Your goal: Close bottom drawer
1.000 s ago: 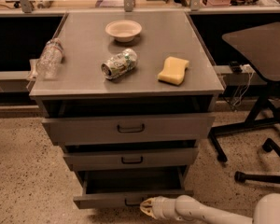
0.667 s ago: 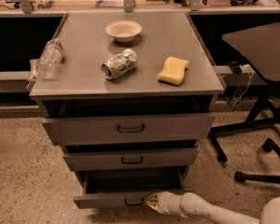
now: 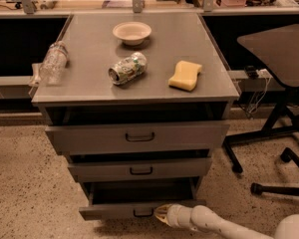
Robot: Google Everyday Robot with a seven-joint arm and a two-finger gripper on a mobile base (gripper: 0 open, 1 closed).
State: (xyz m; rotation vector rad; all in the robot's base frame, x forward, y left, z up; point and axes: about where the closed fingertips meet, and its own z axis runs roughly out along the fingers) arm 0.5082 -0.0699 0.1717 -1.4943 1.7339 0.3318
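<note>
Facing a grey metal cabinet (image 3: 189, 39) head-on, with three drawers stacked below its top. Found the bottom drawer (image 3: 109, 211) at the foot of the cabinet, just above the speckled floor (image 3: 25, 183) — pulled out, with its dark interior exposed behind the low front panel and its small dark handle (image 3: 143, 213) at the panel's middle. Found the gripper (image 3: 159, 214) at the lower edge of view, just right of that handle and against or very close to the drawer front; contact not confirmable. The gripper is shut. Traced the white arm (image 3: 214, 224) from the gripper down and right to the frame's corner. Noted the middle drawer (image 3: 99, 171) and the top drawer (image 3: 89, 137) above, each likewise standing proud of the carcass, with dark gaps over them. Recorded on the cabinet top: a pale bowl (image 3: 132, 32) upright toward the back; a crushed can (image 3: 128, 68) on its side near the middle; a yellow sponge (image 3: 185, 75) to the can's right, apart from it; a clear plastic bottle (image 3: 53, 63) lying at the left edge, partly over it. Observed an office chair (image 3: 276, 54) to the cabinet's right — wheeled base on the floor.
</note>
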